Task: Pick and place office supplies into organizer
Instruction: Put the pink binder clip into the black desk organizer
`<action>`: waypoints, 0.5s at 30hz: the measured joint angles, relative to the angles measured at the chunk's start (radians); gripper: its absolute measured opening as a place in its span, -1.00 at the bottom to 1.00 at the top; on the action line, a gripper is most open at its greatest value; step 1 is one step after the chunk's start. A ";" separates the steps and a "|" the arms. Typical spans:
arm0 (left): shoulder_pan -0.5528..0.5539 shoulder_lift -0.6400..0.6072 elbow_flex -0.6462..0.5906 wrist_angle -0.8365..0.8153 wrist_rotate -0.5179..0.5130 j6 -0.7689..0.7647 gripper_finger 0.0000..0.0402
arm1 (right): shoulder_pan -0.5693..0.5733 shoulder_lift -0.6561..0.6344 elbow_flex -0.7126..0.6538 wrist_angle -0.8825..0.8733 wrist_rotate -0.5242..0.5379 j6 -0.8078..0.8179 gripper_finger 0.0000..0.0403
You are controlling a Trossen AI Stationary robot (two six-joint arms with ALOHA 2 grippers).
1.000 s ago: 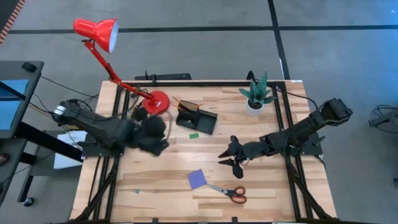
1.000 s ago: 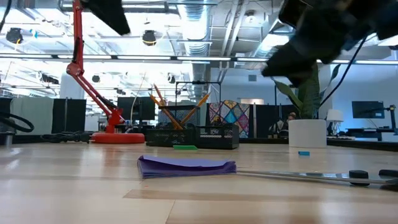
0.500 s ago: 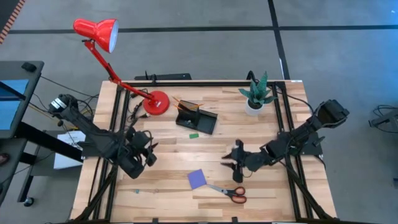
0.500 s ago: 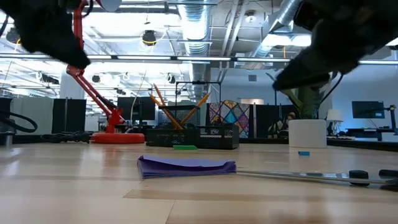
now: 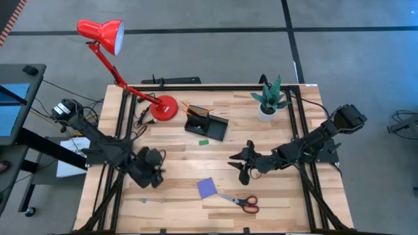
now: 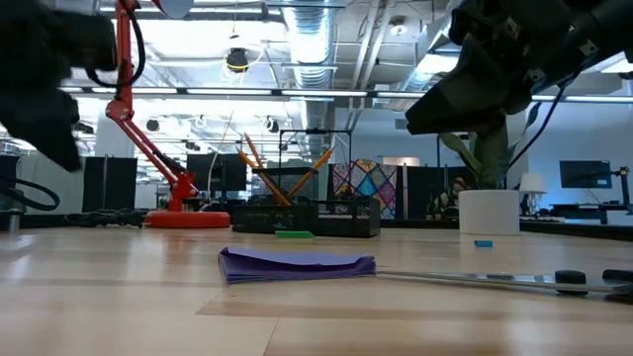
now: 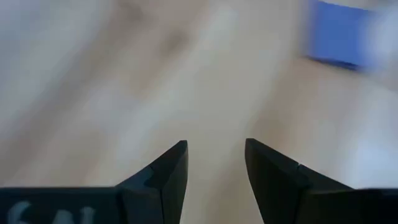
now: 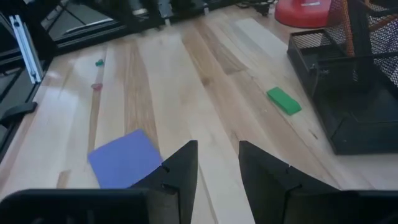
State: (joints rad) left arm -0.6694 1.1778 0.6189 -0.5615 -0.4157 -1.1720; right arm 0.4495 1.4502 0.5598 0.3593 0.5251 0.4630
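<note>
On the wooden tabletop (image 5: 163, 202), the black organizer (image 5: 206, 125) stands near the back edge, orange pencils (image 6: 255, 164) upright in it, the green eraser (image 5: 204, 140) just in front. The purple notepad (image 5: 207, 188) and red-handled scissors (image 5: 242, 202) lie near the front edge. The left gripper (image 7: 214, 163) hovers toward the left edge, the right gripper (image 8: 217, 159) mid-table; both have parted fingers holding nothing.

Both arms are matte black, built from chunky jointed segments with dark cables trailing off their outer ends. The left gripper (image 7: 214, 163) ends in two smooth black wedge-shaped fingers (image 7: 166, 174), with faint pale lettering on the block behind them. The right gripper (image 8: 217, 163) carries the same angular black fingers (image 8: 266, 171).
</note>
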 joint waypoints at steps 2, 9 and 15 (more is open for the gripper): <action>-0.023 0.000 0.000 0.117 0.082 0.057 -0.25 | 0.002 0.000 0.000 -0.006 0.000 0.000 -0.45; -0.148 0.023 0.001 0.294 0.123 0.123 -0.25 | 0.002 0.001 0.000 -0.045 0.000 -0.003 -0.45; -0.212 0.193 0.000 0.312 0.184 -0.076 -0.25 | 0.002 0.001 0.000 -0.049 0.000 -0.003 -0.45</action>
State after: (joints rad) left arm -0.8816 1.3709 0.6187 -0.2494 -0.2320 -1.2482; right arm 0.4515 1.4514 0.5598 0.3105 0.5247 0.4599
